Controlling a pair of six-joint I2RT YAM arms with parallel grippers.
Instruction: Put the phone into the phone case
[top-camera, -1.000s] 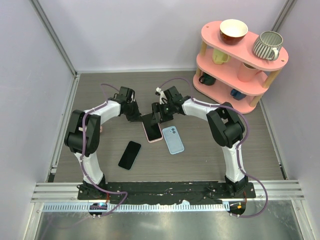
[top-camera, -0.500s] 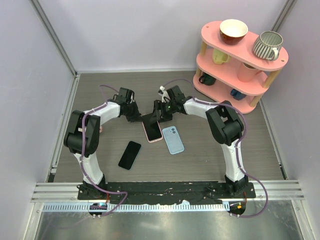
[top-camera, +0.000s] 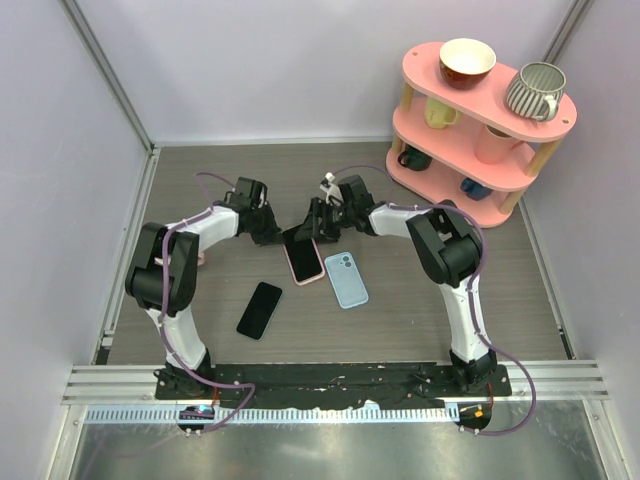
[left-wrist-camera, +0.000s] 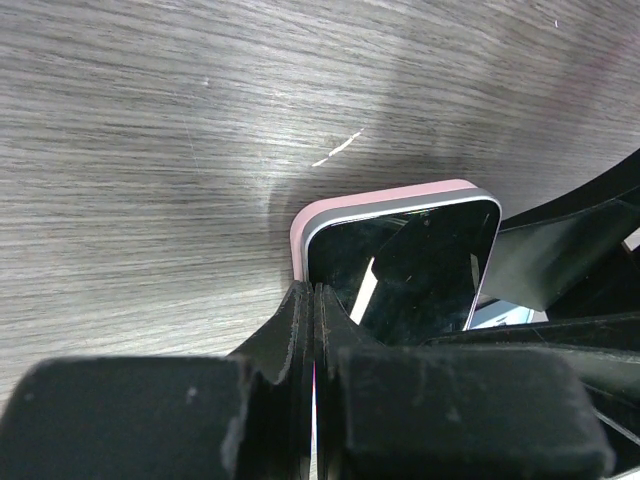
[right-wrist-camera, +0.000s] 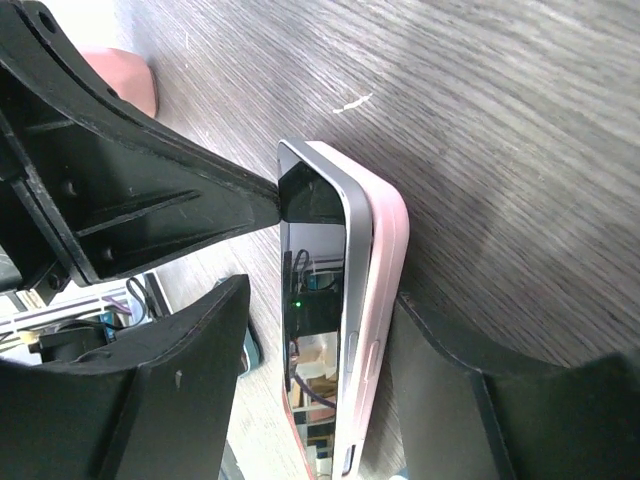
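Note:
A phone with a dark screen and silver edge (top-camera: 303, 256) lies face up in a pink case (right-wrist-camera: 388, 250) at the table's middle. In the right wrist view the phone's (right-wrist-camera: 312, 260) near end sits slightly raised out of the case. My left gripper (top-camera: 274, 232) is shut, its tips (left-wrist-camera: 315, 293) pressing at the phone's corner beside the pink rim (left-wrist-camera: 390, 191). My right gripper (top-camera: 318, 226) is open, its jaws (right-wrist-camera: 318, 300) astride the phone and case, one finger (right-wrist-camera: 450, 390) against the case's side.
A light blue case (top-camera: 346, 279) lies just right of the pink one. A second black phone (top-camera: 260, 310) lies nearer the left arm's base. A pink shelf (top-camera: 480, 120) with cups and bowls stands at the back right.
My right gripper has shifted slightly back and left along the phone's far end. My left gripper has stayed at the phone's corner. The phone and case have not visibly moved.

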